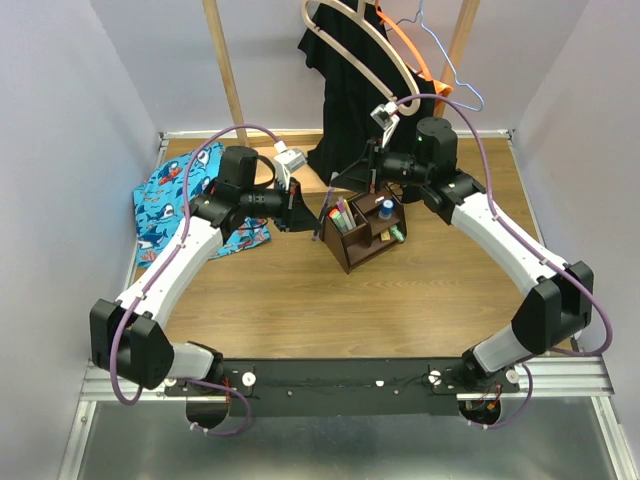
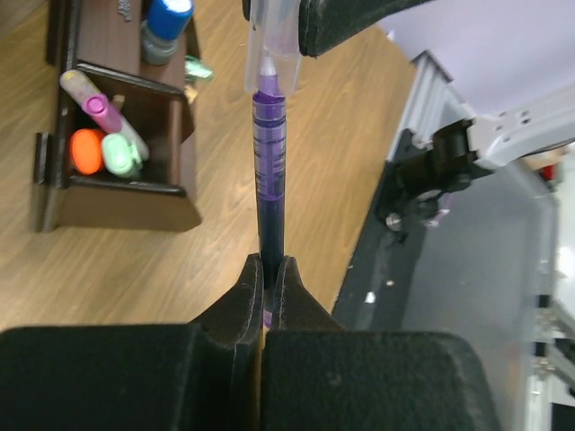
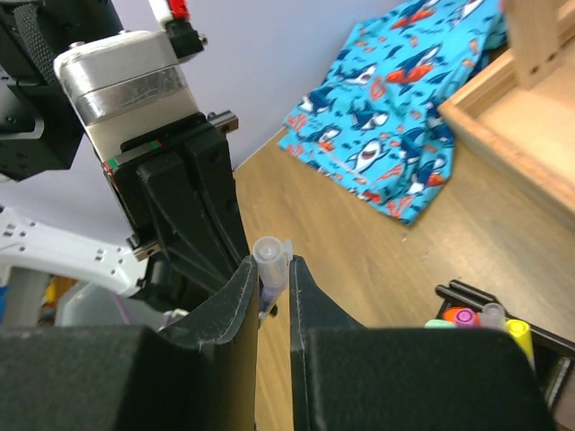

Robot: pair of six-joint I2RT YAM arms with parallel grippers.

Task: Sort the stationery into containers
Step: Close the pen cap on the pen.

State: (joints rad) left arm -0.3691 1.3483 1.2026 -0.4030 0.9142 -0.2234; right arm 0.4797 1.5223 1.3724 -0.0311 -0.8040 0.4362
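Observation:
A thin purple pen (image 2: 269,171) hangs in the air between both grippers. My left gripper (image 2: 271,262) is shut on its tail end. My right gripper (image 3: 272,262) is shut on its clear capped end (image 3: 269,256), and its black fingers (image 2: 314,22) show at the top of the left wrist view. The dark brown organizer (image 1: 352,250) stands on the table just beside the pen. Its front slot (image 2: 117,197) holds a pink marker, a yellow one, an orange marker (image 2: 86,150) and a pale green one (image 2: 119,154). A blue bottle (image 2: 166,22) stands in a rear slot.
A blue shark-patterned cloth (image 1: 175,205) lies at the table's left. A light wooden rack base (image 3: 512,117) with uprights, hangers and a black garment (image 1: 350,100) stands at the back. The metal rail with the arm mounts (image 2: 431,180) runs along the table's near edge.

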